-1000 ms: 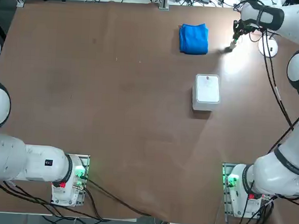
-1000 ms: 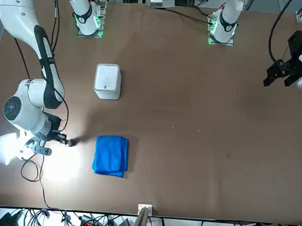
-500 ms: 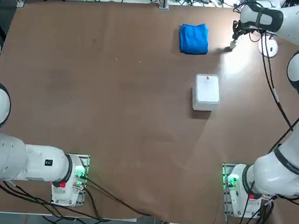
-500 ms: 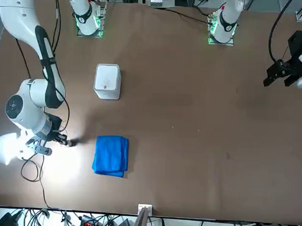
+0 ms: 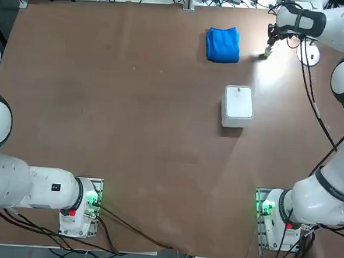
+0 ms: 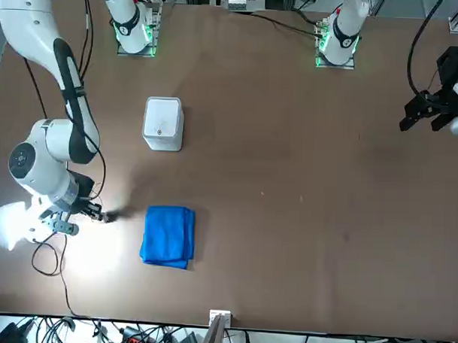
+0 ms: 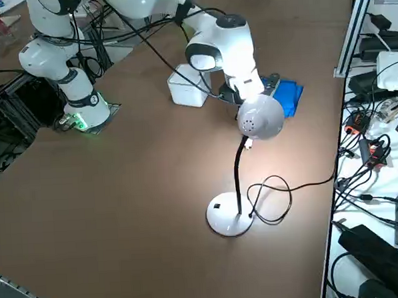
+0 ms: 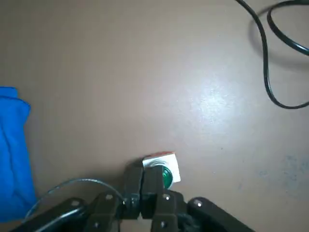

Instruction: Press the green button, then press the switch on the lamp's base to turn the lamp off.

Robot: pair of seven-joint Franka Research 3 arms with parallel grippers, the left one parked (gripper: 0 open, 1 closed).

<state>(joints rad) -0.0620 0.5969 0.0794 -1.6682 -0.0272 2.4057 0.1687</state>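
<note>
The main risk is a glancing press: the green button (image 8: 165,176) is a tiny stub standing loose on the counter (image 5: 131,132), and an off-centre push could tip or skid it toward the blue cloth (image 5: 223,44) without triggering it. The right gripper (image 8: 143,183), jaws closed together and empty, sits at the button's side, touching or nearly so. The lamp (image 7: 254,123) shines; its base (image 7: 226,217) lies nearby.

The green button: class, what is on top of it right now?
The right gripper, shut, has its fingertips at the green button beside the pale housing. Part of the green cap shows; the rest is covered by the fingers, so actual contact cannot be confirmed.
</note>
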